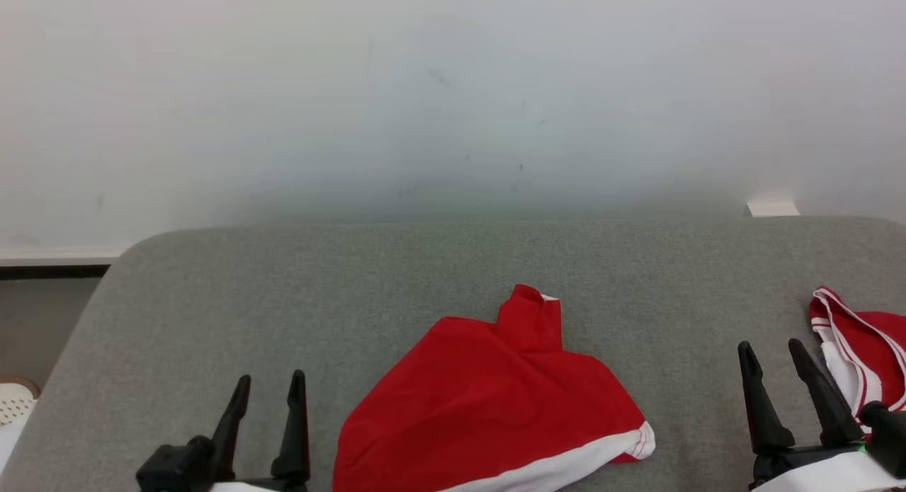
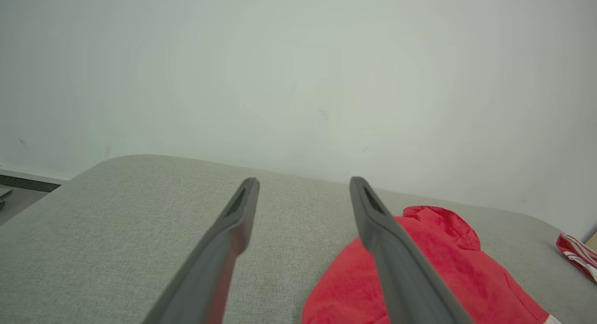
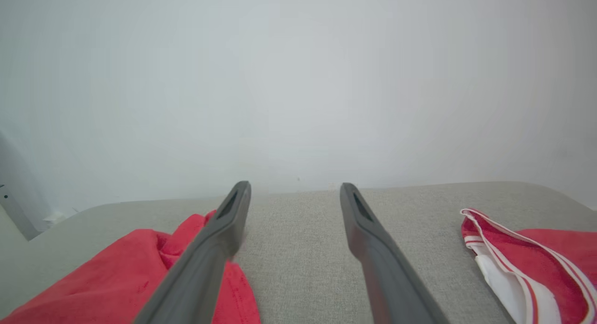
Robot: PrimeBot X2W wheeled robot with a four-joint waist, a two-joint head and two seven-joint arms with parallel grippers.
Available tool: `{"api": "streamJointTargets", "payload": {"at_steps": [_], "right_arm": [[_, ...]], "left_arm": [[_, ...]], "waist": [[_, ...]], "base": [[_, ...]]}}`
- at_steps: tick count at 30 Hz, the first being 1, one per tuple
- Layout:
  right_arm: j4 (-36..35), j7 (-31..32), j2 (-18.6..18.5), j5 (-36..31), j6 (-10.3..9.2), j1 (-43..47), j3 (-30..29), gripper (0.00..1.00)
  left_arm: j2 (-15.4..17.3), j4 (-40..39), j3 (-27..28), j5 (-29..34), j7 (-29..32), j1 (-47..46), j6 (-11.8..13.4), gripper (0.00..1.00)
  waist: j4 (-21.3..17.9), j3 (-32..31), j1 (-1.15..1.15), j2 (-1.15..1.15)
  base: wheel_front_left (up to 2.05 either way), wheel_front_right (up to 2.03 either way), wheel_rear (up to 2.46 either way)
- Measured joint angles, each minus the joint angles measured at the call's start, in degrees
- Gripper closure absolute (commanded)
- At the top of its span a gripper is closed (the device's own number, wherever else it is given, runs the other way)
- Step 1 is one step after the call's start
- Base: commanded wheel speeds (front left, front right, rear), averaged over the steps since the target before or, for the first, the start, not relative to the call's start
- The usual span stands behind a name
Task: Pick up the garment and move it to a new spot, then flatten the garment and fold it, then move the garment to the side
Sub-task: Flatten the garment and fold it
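Observation:
A red garment [image 1: 495, 386] with a white band along its lower edge lies loosely bunched on the grey cushion [image 1: 212, 301], at the front centre. It also shows at the lower right of the left wrist view [image 2: 447, 254] and the lower left of the right wrist view [image 3: 116, 268]. My left gripper [image 1: 271, 376] [image 2: 304, 180] stands open to the garment's left, with nothing between its fingers. To the garment's right, my right gripper [image 1: 771, 347] [image 3: 295, 185] is open over bare cushion.
A second red garment with white stripes [image 1: 860, 350] [image 3: 527, 254] [image 2: 578, 254] lies crumpled at the cushion's right edge, just right of my right gripper. A pale wall [image 1: 453, 88] rises behind the cushion. The floor [image 1: 42, 322] drops away at the left.

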Motion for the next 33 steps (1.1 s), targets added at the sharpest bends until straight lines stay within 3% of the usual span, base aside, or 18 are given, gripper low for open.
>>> {"api": "streamJointTargets", "payload": {"at_steps": [16,31,33], "right_arm": [[-6.0,-4.1,1.8,-4.2,0.0,4.3,0.8,0.0],[-4.8,-4.4,1.8,-4.0,0.0,4.8,0.3,0.0],[-2.6,-2.0,2.0,-2.5,0.0,4.9,0.6,0.0]], "left_arm": [[-3.3,1.3,5.0,5.7,0.0,2.4,-3.1,0.0],[-4.7,2.2,7.0,8.5,0.0,2.3,-5.8,0.0],[-4.9,2.5,6.5,8.1,0.0,2.3,-6.6,0.0]], "waist": [[-1.6,-0.4,0.0,0.0],[-0.8,0.0,0.0,0.0],[-0.5,0.0,0.0,0.0]], "base": [[0.0,0.0,0.0],[0.0,0.0,0.0],[0.0,0.0,0.0]]}}
